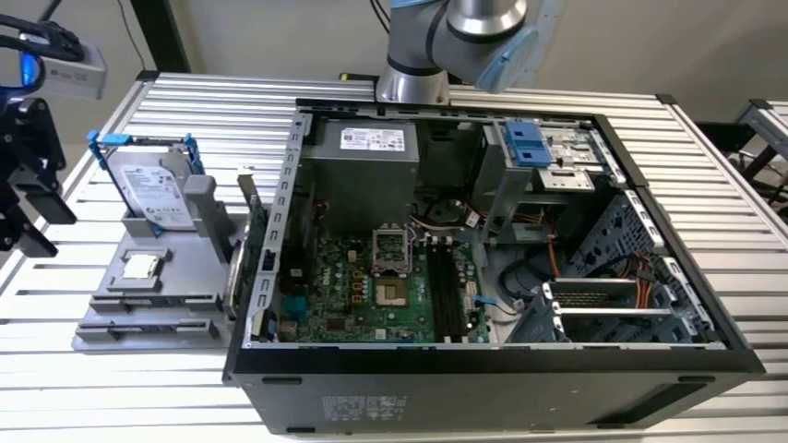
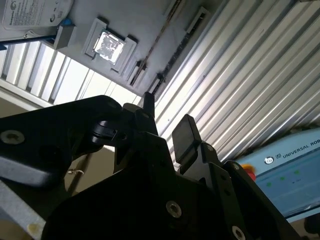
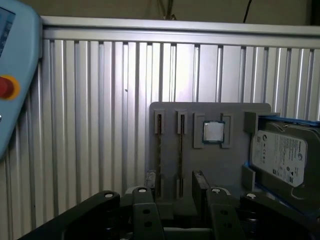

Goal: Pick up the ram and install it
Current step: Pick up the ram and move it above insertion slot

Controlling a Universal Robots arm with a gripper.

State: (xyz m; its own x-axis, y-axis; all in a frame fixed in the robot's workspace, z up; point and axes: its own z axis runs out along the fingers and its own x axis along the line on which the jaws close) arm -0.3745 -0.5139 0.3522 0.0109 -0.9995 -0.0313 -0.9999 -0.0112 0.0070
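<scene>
Two thin ram sticks stand on edge in the slots of a grey holder; one ram lies just ahead of my fingers. My gripper hovers over the slotted end of the holder, open, with nothing between its fingers. In the second wrist view the gripper shows the same gap. In the exterior view the gripper hangs at the exterior view's left, beside the holder. The motherboard's long black slots lie inside the open computer case.
On the holder also sit a small square silver chip and a silver hard drive in a blue frame. The ribbed metal table spreads around it. A teach pendant with a red button lies nearby. The arm's base stands behind the case.
</scene>
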